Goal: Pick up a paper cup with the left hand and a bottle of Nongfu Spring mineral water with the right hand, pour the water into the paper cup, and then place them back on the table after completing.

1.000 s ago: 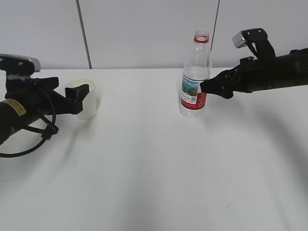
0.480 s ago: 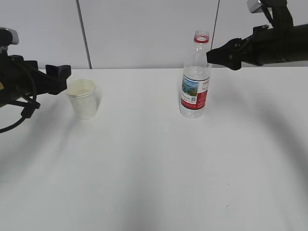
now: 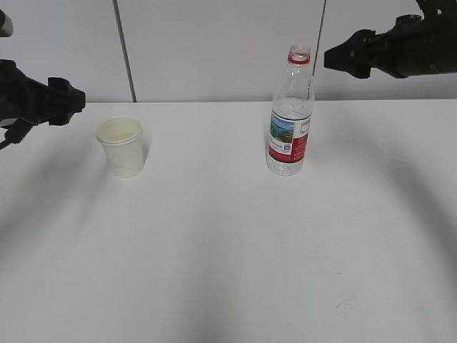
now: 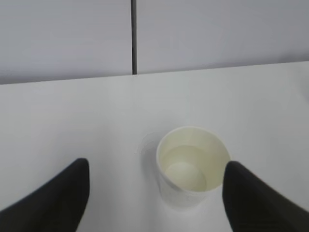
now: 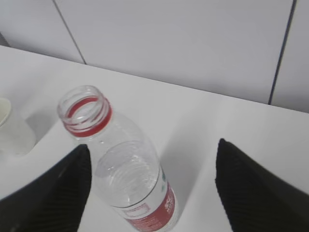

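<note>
The white paper cup (image 3: 121,146) stands upright on the white table (image 3: 228,243) at the left, and in the left wrist view the paper cup (image 4: 193,166) shows a pale inside. My left hand's gripper (image 3: 70,101) hovers left of it and above, open and empty, and its black fingers (image 4: 58,198) are clear of the cup. The uncapped Nongfu Spring bottle (image 3: 289,121) with a red and white label stands right of centre. My right hand's gripper (image 3: 341,58) hangs open, up and to the right of the bottle's neck. The bottle (image 5: 130,169) stands ahead of the spread fingers (image 5: 256,193), untouched.
A grey panelled wall (image 3: 214,43) with dark vertical seams rises straight behind the table's back edge. A faint dark scuff (image 3: 341,304) marks the near right of the tabletop.
Both arms have drawn back and risen. The left gripper moved left, away from the cup. The right gripper lifted from the bottle's label height to above its neck.
</note>
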